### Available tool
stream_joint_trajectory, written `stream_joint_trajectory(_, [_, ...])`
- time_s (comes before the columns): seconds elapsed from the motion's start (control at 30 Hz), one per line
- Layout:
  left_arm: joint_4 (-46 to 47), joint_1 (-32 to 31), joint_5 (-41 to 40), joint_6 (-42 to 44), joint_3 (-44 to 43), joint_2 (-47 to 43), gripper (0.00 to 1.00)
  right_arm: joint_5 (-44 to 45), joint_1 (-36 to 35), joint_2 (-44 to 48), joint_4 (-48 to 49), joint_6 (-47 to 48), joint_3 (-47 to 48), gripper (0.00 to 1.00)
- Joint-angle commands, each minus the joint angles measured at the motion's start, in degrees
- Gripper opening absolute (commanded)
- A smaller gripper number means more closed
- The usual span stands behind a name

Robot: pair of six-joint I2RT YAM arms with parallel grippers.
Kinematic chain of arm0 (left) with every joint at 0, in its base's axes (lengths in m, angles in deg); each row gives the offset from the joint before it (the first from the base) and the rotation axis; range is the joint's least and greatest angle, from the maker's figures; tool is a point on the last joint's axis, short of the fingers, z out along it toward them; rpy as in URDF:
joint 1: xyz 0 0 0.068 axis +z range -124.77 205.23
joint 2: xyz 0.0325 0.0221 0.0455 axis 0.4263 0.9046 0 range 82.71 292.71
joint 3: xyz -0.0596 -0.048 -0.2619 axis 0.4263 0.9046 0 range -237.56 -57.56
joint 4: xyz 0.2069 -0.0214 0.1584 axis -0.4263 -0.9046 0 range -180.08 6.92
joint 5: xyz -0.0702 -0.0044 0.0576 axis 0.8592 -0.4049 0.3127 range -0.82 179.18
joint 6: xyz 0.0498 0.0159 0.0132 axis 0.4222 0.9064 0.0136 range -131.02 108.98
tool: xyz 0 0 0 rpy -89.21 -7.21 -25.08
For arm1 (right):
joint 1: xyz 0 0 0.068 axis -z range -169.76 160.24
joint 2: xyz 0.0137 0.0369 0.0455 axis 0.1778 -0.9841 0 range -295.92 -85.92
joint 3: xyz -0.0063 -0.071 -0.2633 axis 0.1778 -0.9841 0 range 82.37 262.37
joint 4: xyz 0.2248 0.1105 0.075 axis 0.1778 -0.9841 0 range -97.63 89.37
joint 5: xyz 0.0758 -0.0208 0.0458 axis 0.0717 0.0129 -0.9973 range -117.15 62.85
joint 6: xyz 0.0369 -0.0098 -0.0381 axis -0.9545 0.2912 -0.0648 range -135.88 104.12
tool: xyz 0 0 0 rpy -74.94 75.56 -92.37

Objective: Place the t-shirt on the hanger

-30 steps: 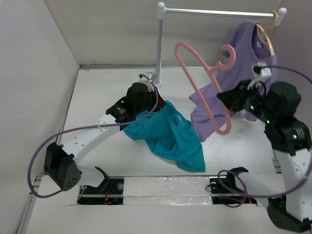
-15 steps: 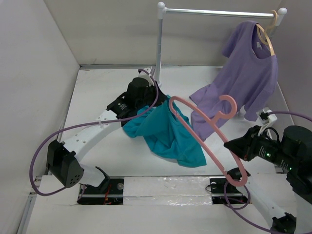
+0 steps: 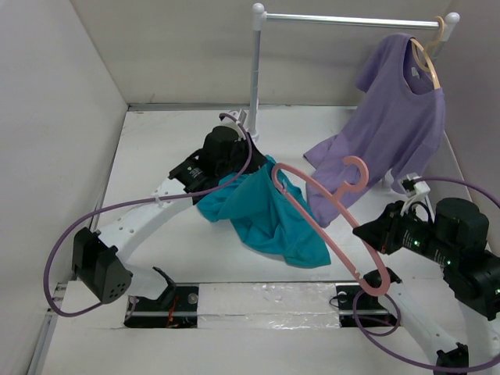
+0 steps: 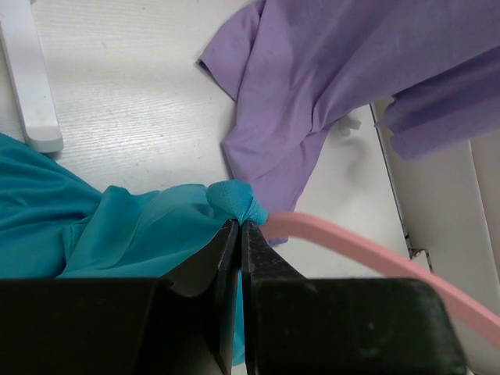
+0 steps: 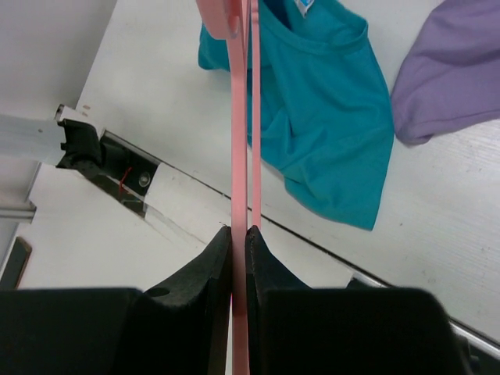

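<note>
Holding the hanger (image 5: pixel 237 156) slanted above the table (image 3: pixel 156 195), long axis running from far-left down to near-right, hook curling up toward the far side in front of the lilac t-shirt (image 3: pixel 391 117). Thin, pink, rounded frame. Clamping its near-right end in the right gripper (image 5: pixel 239 234), fingers closed almost together on the narrow bar. Aiming its far-left corner into the bunched cloth in the left gripper (image 4: pixel 241 234). Pinching a small fold of plain teal fabric, left fingers pressed fully together, that edge raised and the rest draped, crumpled, at mid-table. Arcing the left arm out from the near-left base; holding the right wrist high at near-right, pointed left.
</note>
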Motion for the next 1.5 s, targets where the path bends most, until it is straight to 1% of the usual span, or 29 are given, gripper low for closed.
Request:
stream_joint_trajectory(0.0, [-0.41,-0.18,-1.43,0.34,-0.52,-5.13,0.0,1.82,-1.44,-1.76,7.19,1.47,3.87,0.0])
stream_joint_trajectory(0.03, [-1.02,-0.18,-3.34,0.44,-0.25,-5.66,0.0,1.99,-1.45,-2.11,7.28,1.73,4.4,0.0])
stream_joint_trajectory(0.1, [-1.29,-0.18,-3.45,0.7,-0.16,-5.93,0.0,1.82,-1.97,-2.37,7.63,1.82,4.67,0.0])
stream_joint_trajectory(0.2, [-1.2,-0.18,-2.31,1.05,-0.34,-5.84,0.0,-0.19,-1.97,-2.82,8.33,2.0,2.65,0.0])
stream_joint_trajectory(0.23, [-0.94,-0.18,-0.65,1.05,-0.34,-5.67,0.0,-0.81,-1.97,-2.82,8.94,1.91,1.17,0.0])
stream_joint_trajectory(0.6, [-0.58,-0.18,0.51,2.37,-2.27,-4.61,0.0,-8.37,-1.97,-3.61,10.71,1.74,-1.92,0.0])
stream_joint_trajectory(0.77, [-1.2,-0.18,-0.46,2.55,-2.8,-4.7,0.0,-9.07,-1.97,-3.17,9.39,2.0,-1.66,0.0])
stream_joint_trajectory(0.9, [-1.64,-0.71,0.94,2.2,-3.5,-4.96,0.0,-9.78,-2.5,-2.64,10.44,1.12,-3.67,0.0])
stream_joint_trajectory(1.03, [-2.08,-1.32,2.61,0.62,-2.98,-7.32,0.0,-8.38,-2.5,-3.69,16.76,-1.77,-5.43,0.0])
stream_joint_trajectory(1.1, [-2.08,-1.32,3.23,0.09,-2.19,-8.3,0.0,-8.11,-2.5,-5.71,22.82,-3.88,-5.61,0.0])
stream_joint_trajectory(1.17, [-3.3,-1.32,2.1,0.08,-2.45,-9.61,0.0,-7.5,-2.5,-7.55,28.69,-5.72,-5.18,0.0])
stream_joint_trajectory(1.27, [-4.54,-1.32,1.56,0.35,-3.93,-10.58,0.0,-4.87,-5.48,-11.94,34.77,-6.35,-3.6,0.0])
stream_joint_trajectory(1.3, [-4.8,-1.32,1.82,0.44,-4.55,-10.67,0.0,-3.9,-7.4,-14.39,35.92,-6.0,-2.72,0.0])
stream_joint_trajectory(1.4, [-4.8,-1.32,2.53,0.26,-6.84,-11.55,0.0,0.4,-11.28,-17.83,38.38,-5.21,-1.4,0.0])
stream_joint_trajectory(1.43, [-4.54,-1.32,2.79,0.09,-7.54,-11.81,0.0,3.9,-14.6,-19.59,39.35,-5.29,-1.48,0.0])
stream_joint_trajectory(1.47, [-4.71,-1.32,3.14,0.0,-8.68,-11.99,0.0,6.28,-16.46,-20.21,41.36,-5.64,-1.48,0.0])
